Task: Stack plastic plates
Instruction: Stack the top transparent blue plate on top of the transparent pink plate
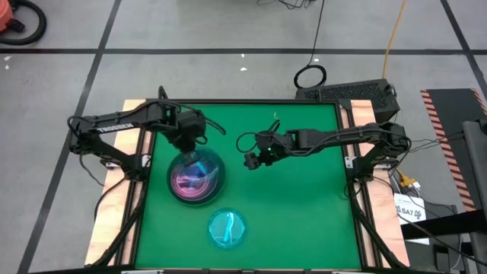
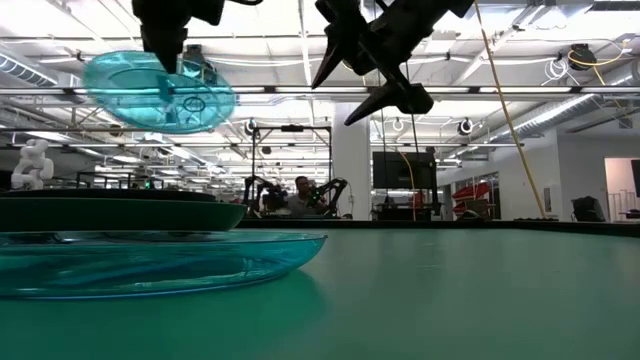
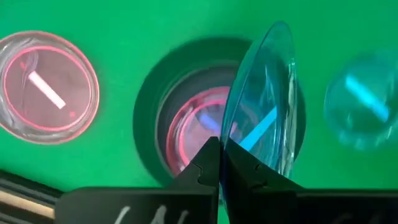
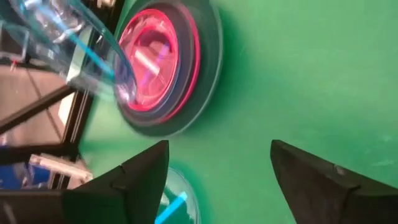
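Left tool (image 3: 219, 163) is clenched on the rim of a small cyan plate (image 3: 264, 106), holding it in the air over the stack (image 1: 195, 176), which sits at about 9 o'clock on the green counter (image 1: 304, 205). The stack is a dark grey plate (image 4: 205, 68) with pink plates (image 4: 155, 53) nested inside. Step in hand looks like the carry-and-place of this cyan plate onto the stack; the next move likely calls for levelling it, lowering to centre and letting go. Another cyan plate (image 1: 227, 228) lies alone at about 6 o'clock, not yet stacked. A small pink plate (image 3: 46, 87) shows only in the left wrist view, beside the stack; the high view hides it under the left arm. Right tool (image 1: 255, 157) hangs near counter centre, released and empty. Exact count of plates in the stack is hard to make out.
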### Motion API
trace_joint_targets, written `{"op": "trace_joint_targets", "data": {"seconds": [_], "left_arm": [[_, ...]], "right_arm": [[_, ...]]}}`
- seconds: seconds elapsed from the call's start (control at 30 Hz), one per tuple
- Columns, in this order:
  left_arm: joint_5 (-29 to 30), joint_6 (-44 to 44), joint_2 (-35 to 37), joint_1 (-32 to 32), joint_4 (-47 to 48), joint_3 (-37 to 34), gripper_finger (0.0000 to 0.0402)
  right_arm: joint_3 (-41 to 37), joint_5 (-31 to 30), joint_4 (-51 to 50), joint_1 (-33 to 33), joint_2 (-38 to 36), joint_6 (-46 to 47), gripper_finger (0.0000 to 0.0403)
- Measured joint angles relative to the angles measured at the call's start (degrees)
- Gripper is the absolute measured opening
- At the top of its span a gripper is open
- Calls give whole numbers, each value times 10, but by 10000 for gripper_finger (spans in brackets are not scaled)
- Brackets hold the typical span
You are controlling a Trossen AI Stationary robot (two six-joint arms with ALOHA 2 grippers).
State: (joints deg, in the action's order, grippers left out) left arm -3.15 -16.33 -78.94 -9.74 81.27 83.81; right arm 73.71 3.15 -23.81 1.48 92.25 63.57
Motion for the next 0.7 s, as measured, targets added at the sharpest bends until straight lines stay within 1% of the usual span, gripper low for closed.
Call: {"op": "trace_joint_targets", "data": {"seconds": [0.07,0.17,0.3,0.37,0.53,0.7], "left_arm": [[-18,69,0,-9,14,0,6],[-30,158,0,-21,15,-11,6],[-71,238,0,-36,10,-64,6],[-84,263,0,-40,7,-99,6],[-84,289,0,-46,-38,-177,17],[-67,277,0,-54,-88,-206,41]], "right_arm": [[0,2,0,-4,0,-5,278],[0,11,1,-12,0,-13,279],[0,29,2,-23,0,-17,279],[0,29,2,-29,0,-15,279],[0,30,3,-37,0,-13,279],[0,29,3,-37,0,-1,279]]}}
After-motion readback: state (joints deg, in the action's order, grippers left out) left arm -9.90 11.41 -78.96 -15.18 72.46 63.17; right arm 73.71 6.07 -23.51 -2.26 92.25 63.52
